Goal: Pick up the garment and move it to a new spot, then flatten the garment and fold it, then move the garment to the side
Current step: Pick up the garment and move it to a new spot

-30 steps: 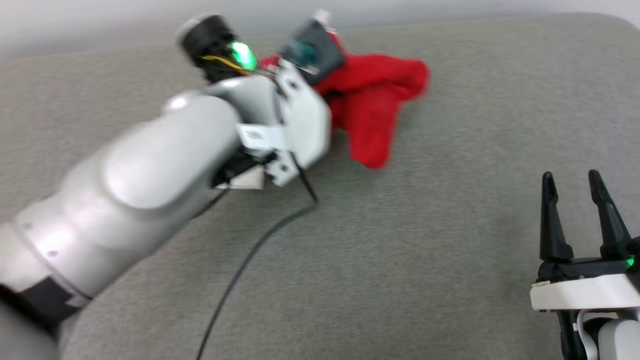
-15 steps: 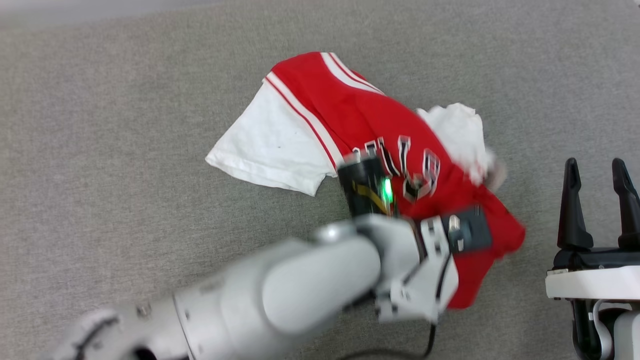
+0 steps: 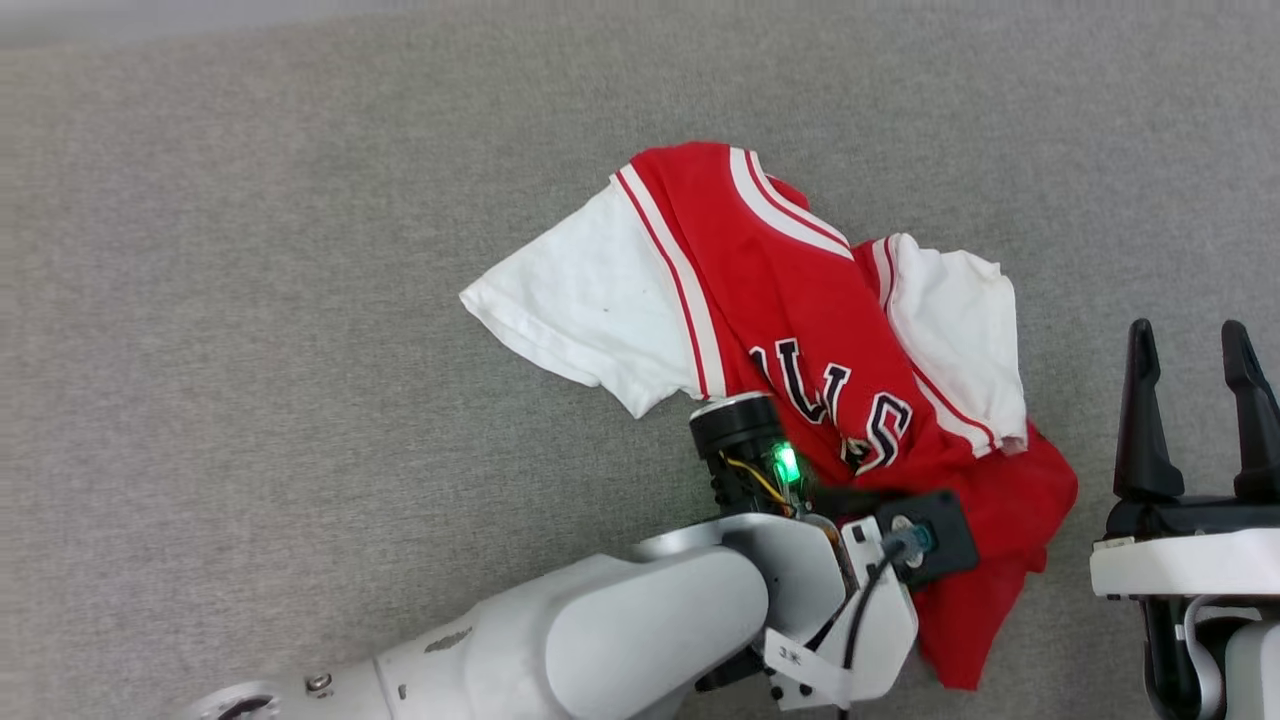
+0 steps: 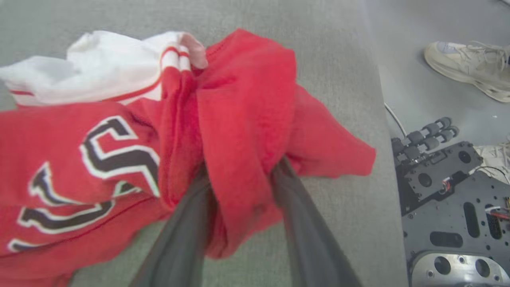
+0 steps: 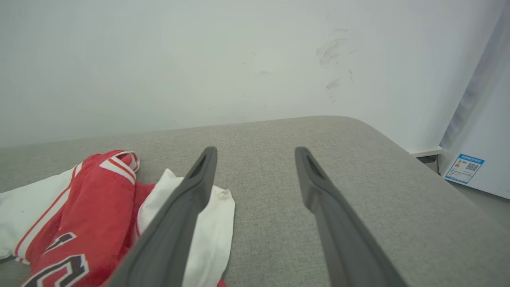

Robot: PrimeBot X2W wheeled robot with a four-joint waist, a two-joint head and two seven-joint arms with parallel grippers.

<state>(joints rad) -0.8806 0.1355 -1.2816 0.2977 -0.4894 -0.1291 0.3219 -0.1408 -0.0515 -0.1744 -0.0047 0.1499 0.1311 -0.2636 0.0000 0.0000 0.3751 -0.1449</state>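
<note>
Left claw (image 4: 243, 169): half open, thick red fold of garment (image 3: 790, 300) lying between fingers, tips buried in cloth. Garment: rumpled on grey fabric surface (image 3: 300, 420), one end at left claw. One white sleeve spread flat, other folded over red body, black white-edged lettering creased. Right claw (image 3: 1188, 335): fingers wide apart, empty, garment near on its left, not touching.

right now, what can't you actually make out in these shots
Left wrist view: the left gripper has its fingertips buried in a fold of the garment, so clamped or loose is unclear.
Head view: folds hide part of the lettering; the left arm covers the garment's lower part.
Right wrist view: the blue label is too small to read.
Left wrist view: the shoe is cut off by the right edge.
</note>
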